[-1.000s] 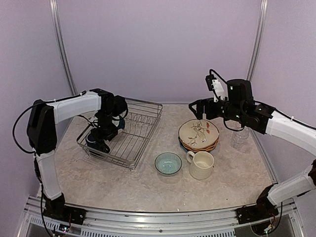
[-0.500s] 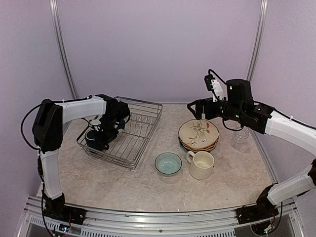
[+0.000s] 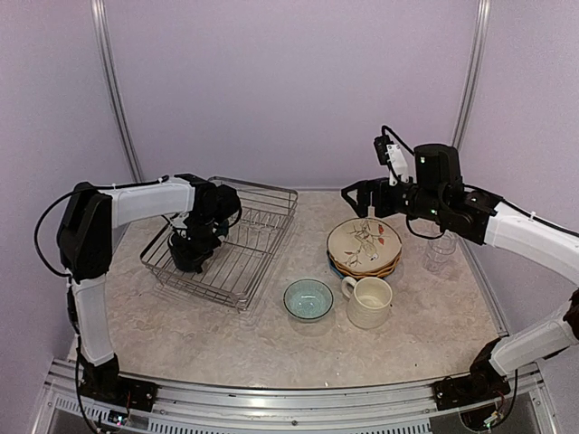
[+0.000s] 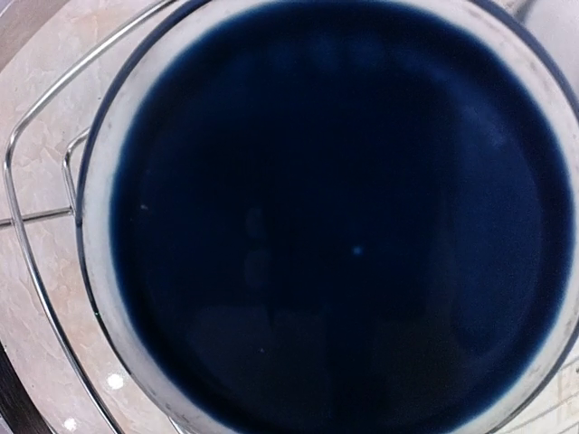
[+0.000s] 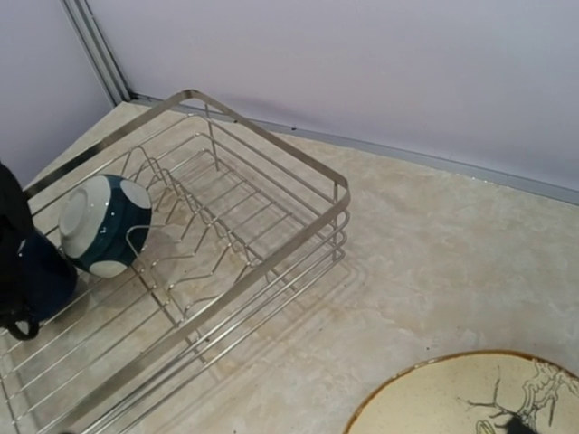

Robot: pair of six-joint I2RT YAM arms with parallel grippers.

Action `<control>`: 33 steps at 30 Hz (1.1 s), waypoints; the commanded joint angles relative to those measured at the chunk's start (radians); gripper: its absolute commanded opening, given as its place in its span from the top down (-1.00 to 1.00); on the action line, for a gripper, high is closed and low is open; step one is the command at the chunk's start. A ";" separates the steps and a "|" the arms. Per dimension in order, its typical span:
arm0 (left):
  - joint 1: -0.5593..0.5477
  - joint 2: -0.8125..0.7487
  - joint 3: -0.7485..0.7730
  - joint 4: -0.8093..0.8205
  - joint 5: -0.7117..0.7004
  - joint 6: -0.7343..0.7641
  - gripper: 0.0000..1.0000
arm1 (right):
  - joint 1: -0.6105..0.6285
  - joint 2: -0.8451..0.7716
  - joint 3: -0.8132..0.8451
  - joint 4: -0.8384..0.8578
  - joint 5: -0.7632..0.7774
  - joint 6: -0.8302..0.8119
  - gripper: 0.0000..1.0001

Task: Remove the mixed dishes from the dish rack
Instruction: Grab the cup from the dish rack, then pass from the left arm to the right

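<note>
- Dish rack [image 3: 262, 226], a silver wire basket with low sides. Top view: it sits left of centre on the marbled beige tabletop [image 3: 181, 334]. The left pincer [image 3: 192, 260] is down inside the rack's near-left end. Its jaws are hidden there, so I cannot tell whether it is clenched or released.
- Same view, outside the rack: a plate stack with the cream floral plate [image 3: 365, 244] on top, a round teal bowl [image 3: 308, 298], a large cream mug [image 3: 369, 303] just beside the stack, and a clear glass [image 3: 441, 251] further right. The right pincer [image 3: 357, 197] hangs behind the plates, released and holding nothing.
- Left wrist view: the navy mug [image 4: 344, 235], seen from above onto its upturned base, fills the frame. The base's rim is pale, and rack wires [image 4: 27, 215] show at the left edge.
- Right wrist view: the rack [image 5: 271, 140] is seen from the side. A dark teal bowl with white patches [image 5: 104, 224] stands on edge among the wires. The navy mug [image 5: 45, 276] is beside it, partly behind the black left arm [image 5: 11, 226].
</note>
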 commanded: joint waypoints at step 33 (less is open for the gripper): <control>-0.158 -0.551 -0.332 1.258 0.802 0.707 1.00 | -0.007 0.504 0.156 1.049 -0.790 0.897 -0.87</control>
